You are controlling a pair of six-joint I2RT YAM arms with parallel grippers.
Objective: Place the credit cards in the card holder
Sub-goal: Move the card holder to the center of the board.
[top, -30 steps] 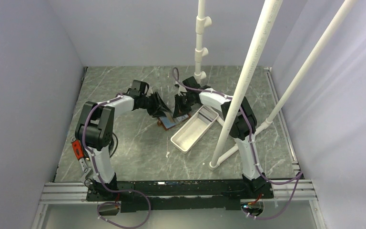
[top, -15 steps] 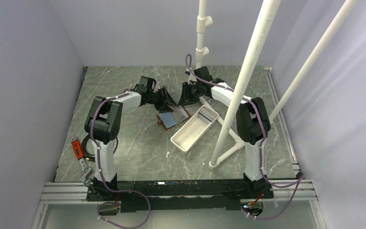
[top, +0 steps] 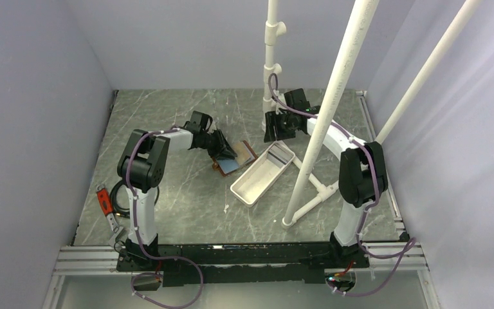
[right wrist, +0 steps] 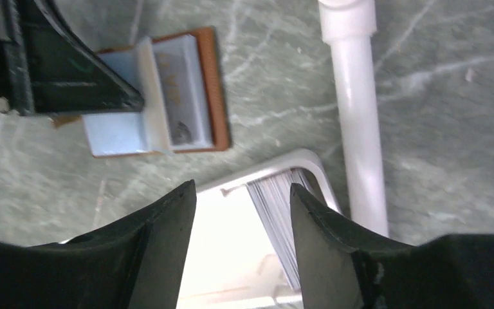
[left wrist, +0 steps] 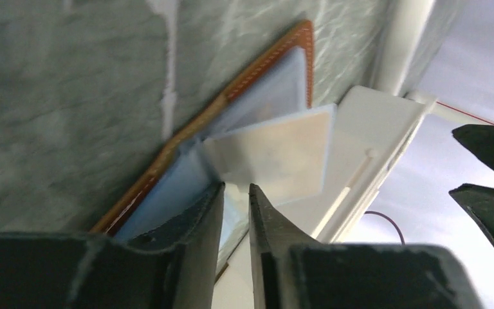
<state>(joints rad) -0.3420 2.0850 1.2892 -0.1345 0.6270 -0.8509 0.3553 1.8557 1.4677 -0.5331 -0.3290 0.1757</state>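
Left pincer [left wrist: 237,188] closing at tan holder flap, right pincer [right wrist: 241,190] apart over tray [right wrist: 276,162] rim

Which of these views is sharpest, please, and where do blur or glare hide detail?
Top external: sharp, evenly lit, though the card holder is small. Left wrist: soft, the pale flap by the left end effector washed out. Right wrist: the tray interior blown white, the right end effector defocused.
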